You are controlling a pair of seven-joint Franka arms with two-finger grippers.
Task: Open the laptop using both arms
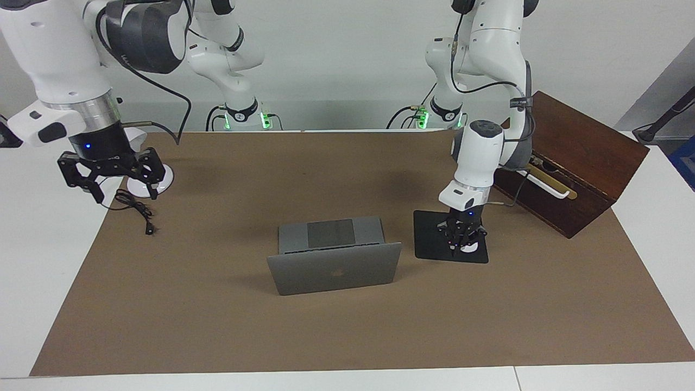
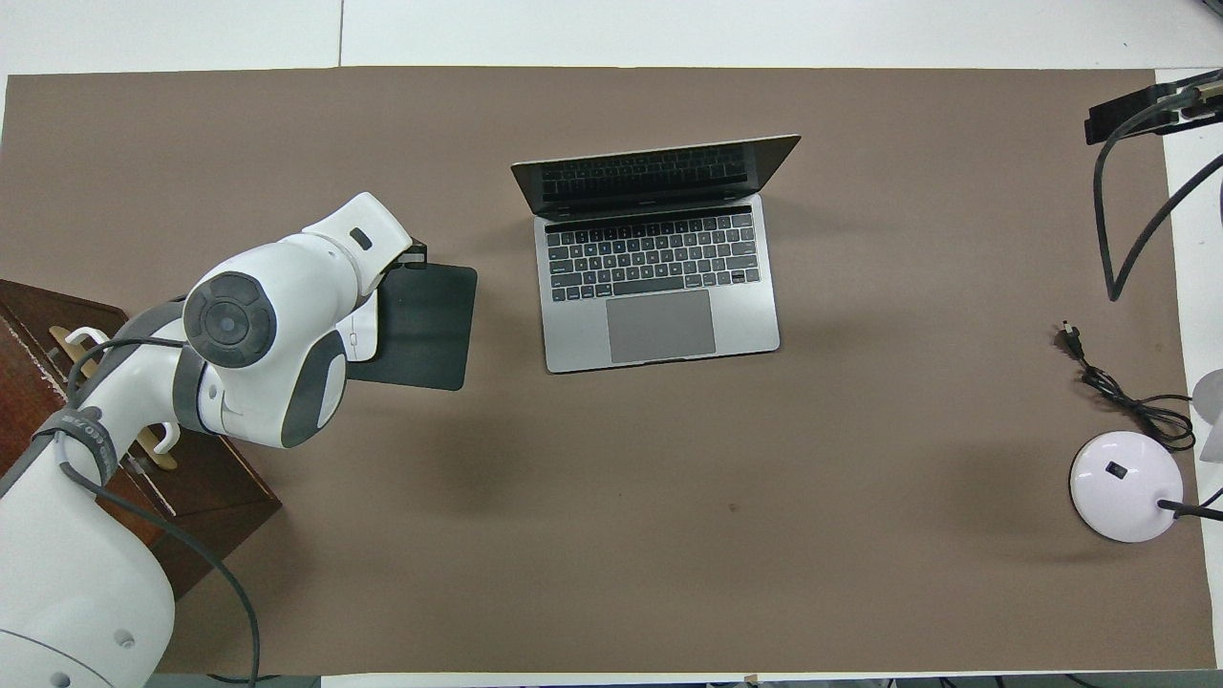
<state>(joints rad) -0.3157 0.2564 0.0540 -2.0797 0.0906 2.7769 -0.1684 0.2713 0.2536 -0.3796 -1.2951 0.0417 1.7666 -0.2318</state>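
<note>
I see a black mouse pad [image 1: 449, 237] toward the left arm's end of the table [image 2: 611, 535], a wooden box [image 1: 575, 163] past it, and a white lamp base [image 2: 1122, 485] with its black cord [image 2: 1113, 387] at the right arm's end. The left arm hides much of the pad from overhead. The laptop [image 2: 659, 277] stands open mid-table. The left pincer [image 1: 461, 239], fingertips together, is down on the pad, at the laptop's nine o'clock overhead; the right pincer [image 1: 111, 174] hangs open high over the table, well apart at two o'clock.
</note>
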